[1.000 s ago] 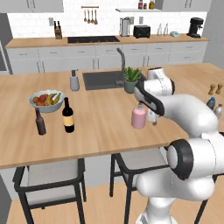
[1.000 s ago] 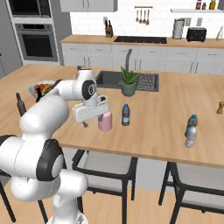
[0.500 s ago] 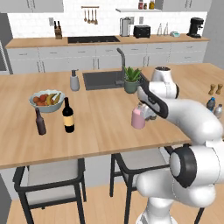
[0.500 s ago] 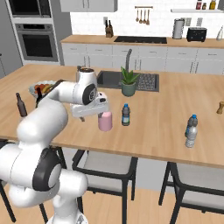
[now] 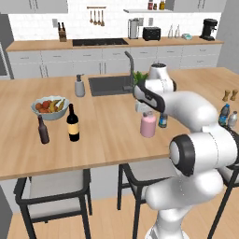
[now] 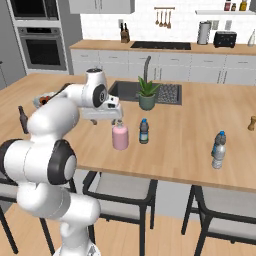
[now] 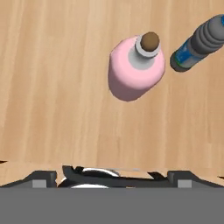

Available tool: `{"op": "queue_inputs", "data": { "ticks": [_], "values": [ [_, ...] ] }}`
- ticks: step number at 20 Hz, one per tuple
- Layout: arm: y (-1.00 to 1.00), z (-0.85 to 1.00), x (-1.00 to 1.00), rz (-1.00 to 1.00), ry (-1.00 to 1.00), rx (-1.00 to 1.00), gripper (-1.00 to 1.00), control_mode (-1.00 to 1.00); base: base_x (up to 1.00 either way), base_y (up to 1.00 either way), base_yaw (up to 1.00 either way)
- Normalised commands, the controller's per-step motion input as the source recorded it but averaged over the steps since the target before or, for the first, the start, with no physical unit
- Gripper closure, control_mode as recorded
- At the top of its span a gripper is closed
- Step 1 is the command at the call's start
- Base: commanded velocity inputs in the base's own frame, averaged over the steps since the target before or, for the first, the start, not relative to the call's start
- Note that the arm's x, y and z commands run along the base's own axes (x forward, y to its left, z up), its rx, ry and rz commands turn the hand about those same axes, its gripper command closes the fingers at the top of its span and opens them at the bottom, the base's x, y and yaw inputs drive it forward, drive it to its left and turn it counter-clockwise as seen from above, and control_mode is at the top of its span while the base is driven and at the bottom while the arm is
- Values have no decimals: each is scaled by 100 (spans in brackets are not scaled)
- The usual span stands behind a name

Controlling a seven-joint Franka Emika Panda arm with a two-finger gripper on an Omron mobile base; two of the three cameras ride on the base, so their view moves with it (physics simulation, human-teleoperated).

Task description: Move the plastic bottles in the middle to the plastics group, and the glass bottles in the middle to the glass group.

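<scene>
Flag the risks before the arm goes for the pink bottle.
1. The small blue-labelled plastic water bottle stands right beside the squat pale-pink glass bottle; the open pincer could knock it over while closing in.
2. The pink bottle's body is wide and round, so a grip may slip.
3. Carrying it toward the tall black wine bottle could topple that bottle.

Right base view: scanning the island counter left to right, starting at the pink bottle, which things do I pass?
pink bottle → blue-label water bottle → pair of water bottles → shaker
</scene>
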Motion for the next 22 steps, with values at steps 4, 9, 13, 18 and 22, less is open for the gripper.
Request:
{"op": "queue_inputs", "data": {
  "ticks": [4,9,13,18,22],
  "values": [
    [-20,-13,39,-11,-2,15,-100,-100,0,0,0],
    [-18,-12,36,-3,-7,14,-100,-100,0,0,0],
    [0,-25,15,0,-14,2,-100,-100,0,0,0],
    [0,-21,24,0,-4,0,-100,-100,0,0,0],
    [0,-23,46,0,0,0,-100,-100,0,0,0]
  ]
}}
